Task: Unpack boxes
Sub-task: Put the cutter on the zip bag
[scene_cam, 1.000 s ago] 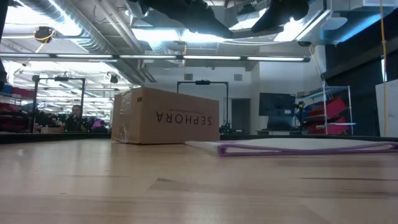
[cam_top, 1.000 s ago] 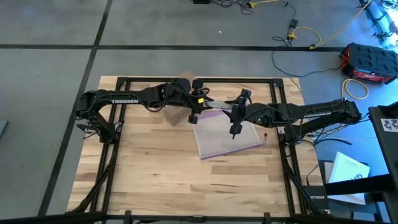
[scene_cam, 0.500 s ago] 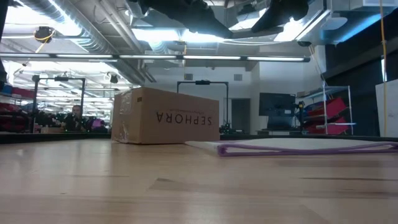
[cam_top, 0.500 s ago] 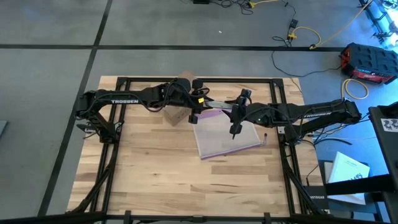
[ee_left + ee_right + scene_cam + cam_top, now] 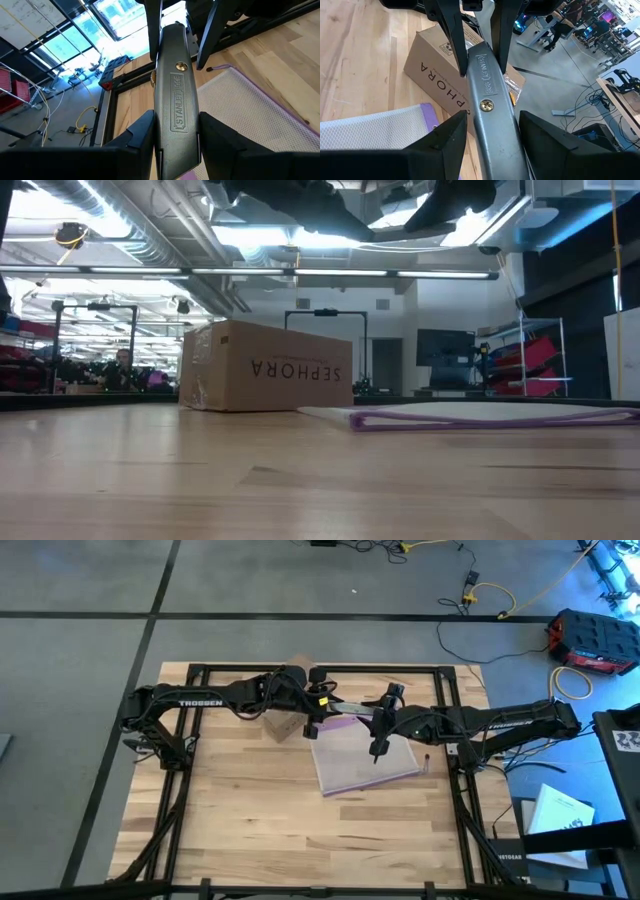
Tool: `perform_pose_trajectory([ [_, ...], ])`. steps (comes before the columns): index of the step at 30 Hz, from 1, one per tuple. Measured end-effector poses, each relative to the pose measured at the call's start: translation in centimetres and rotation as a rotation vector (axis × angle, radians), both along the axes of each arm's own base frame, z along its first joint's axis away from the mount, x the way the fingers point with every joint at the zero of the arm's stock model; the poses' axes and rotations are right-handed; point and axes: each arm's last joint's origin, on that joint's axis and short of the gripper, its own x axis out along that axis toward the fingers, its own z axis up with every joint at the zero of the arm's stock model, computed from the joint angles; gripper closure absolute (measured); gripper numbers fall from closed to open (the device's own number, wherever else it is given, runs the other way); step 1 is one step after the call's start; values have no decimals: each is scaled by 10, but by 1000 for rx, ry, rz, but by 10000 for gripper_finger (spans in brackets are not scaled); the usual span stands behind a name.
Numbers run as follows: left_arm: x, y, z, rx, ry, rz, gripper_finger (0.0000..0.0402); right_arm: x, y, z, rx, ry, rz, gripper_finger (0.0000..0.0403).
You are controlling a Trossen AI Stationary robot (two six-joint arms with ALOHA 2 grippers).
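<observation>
Wooden bench: box at twelve o'clock, sealed. Both claws, left claw and right claw, pinch one knife mid-handover; next, one claw must release.

The box was plain brown cardboard with black SEPHORA lettering. The utility knife was dull grey metal with a brass-coloured screw. The bag was clear with a purple edge. The table was pale striped wood.

Bright overhead ceiling lights, glare, softly blurred low foreground.
</observation>
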Motion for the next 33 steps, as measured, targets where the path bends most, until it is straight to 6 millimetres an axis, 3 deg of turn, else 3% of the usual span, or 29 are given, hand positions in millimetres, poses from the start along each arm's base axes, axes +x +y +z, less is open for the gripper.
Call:
perform_pose_trajectory([
  [33, -1, 3, -2, -29, 15, 40, 292, 0, 0, 0, 0, 0, 1, 233],
])
